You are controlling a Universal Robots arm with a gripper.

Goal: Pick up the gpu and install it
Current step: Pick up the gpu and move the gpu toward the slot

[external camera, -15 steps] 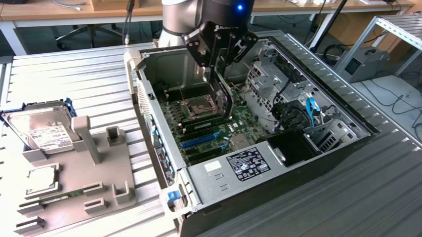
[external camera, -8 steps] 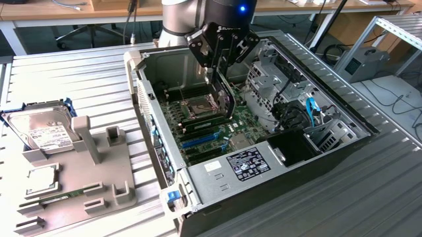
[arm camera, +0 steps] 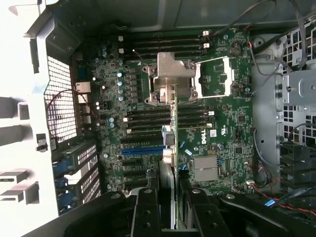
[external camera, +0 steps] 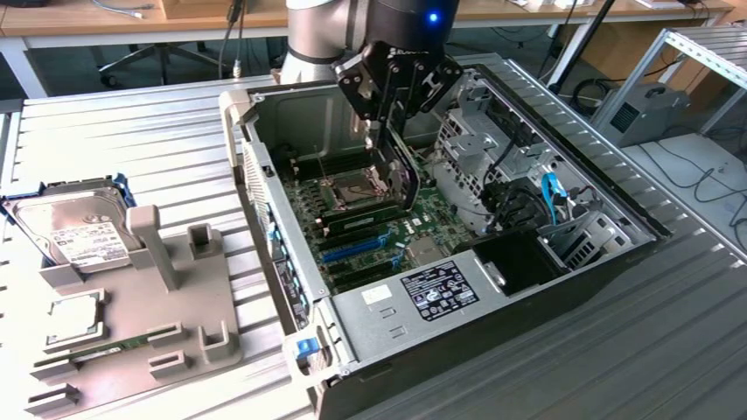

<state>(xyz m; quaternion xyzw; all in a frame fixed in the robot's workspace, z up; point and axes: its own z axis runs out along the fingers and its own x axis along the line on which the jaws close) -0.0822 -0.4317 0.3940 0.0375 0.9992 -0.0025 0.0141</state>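
Inside the open computer case [external camera: 373, 337], jaws pinching the gpu [external camera: 404, 180], upright over the motherboard [external camera: 435, 215]

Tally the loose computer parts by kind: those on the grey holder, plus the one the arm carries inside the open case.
hard drive: 1
silvery square processor chip: 1
green memory stick: 1
gpu, clamped in the gripper: 1
Total: 4
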